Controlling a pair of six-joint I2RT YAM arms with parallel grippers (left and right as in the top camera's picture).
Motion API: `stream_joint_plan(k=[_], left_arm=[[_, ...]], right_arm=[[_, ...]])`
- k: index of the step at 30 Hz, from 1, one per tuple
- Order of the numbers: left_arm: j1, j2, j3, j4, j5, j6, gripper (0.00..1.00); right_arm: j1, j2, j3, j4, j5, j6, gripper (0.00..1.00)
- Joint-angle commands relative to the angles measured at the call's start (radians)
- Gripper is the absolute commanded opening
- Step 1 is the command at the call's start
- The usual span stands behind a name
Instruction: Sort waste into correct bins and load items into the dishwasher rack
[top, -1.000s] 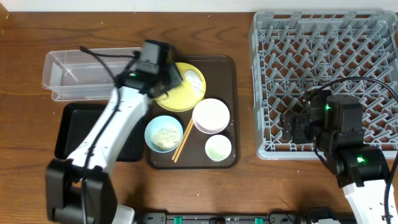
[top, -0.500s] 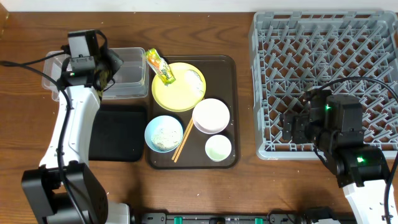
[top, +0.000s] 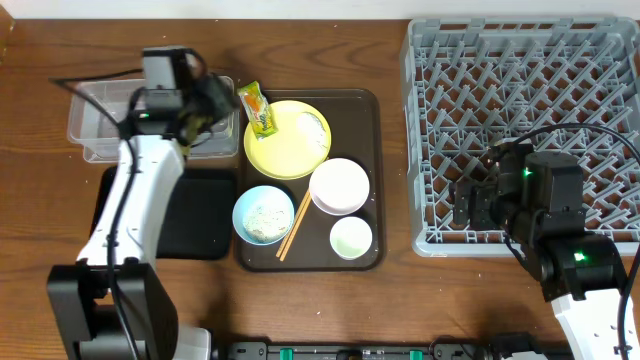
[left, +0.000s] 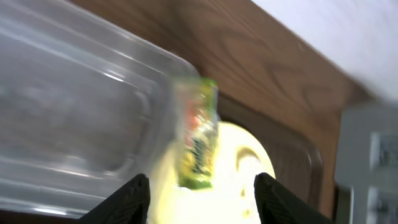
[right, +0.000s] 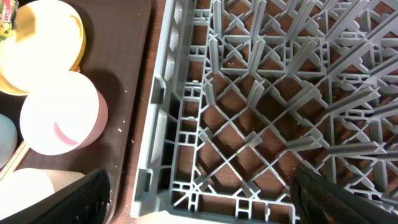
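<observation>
The green-yellow snack wrapper (top: 260, 109) lies across the far-left rim of the yellow plate (top: 290, 145), next to the clear box (top: 115, 120). My left gripper (top: 207, 102) hovers over the box's right end, a little left of the wrapper. In the blurred left wrist view its jaws are open, and the wrapper (left: 198, 134) lies ahead of the gripper (left: 202, 205), untouched. A whitish tissue-like lump (top: 313, 127) rests on the plate. My right gripper (top: 470, 205) hangs open and empty over the front-left corner of the grey rack (top: 530, 110).
A brown serving tray (top: 365, 105) carries the plate, a white bowl (top: 340, 186), a light blue bowl (top: 263, 215) with rice scraps, a small cup (top: 351, 238) and chopsticks (top: 293, 228). A black tray (top: 200, 215) lies under my left arm.
My left gripper swung from the plate out over the clear box, then came back right and opened. The wrapper now shows at the plate's rim. The right arm stayed still.
</observation>
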Motion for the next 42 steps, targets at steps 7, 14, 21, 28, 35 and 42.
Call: stream_joint_plan(k=[7, 14, 21, 28, 35, 42], left_arm=[[-0.155, 0.076, -0.003, -0.006, -0.098, 0.188, 0.58], [-0.209, 0.151, -0.003, 0.046, -0.219, 0.420, 0.61], [-0.215, 0.171, -0.003, 0.119, -0.239, 0.569, 0.62], [-0.216, 0.190, -0.003, 0.122, -0.239, 0.635, 0.62], [-0.238, 0.247, -0.003, 0.124, -0.239, 0.636, 0.62], [-0.264, 0.316, -0.003, 0.137, -0.370, 0.646, 0.62]], right_arm=[[-0.008, -0.005, 0.027, 0.003, -0.006, 0.008, 0.91], [-0.008, -0.005, 0.027, 0.003, -0.006, 0.009, 0.92], [-0.008, -0.005, 0.027, 0.003, -0.006, 0.008, 0.92], [-0.008, -0.005, 0.027, 0.003, -0.006, 0.008, 0.92], [-0.008, -0.005, 0.027, 0.002, -0.006, 0.008, 0.92], [-0.008, -0.005, 0.027, 0.002, -0.006, 0.008, 0.92]])
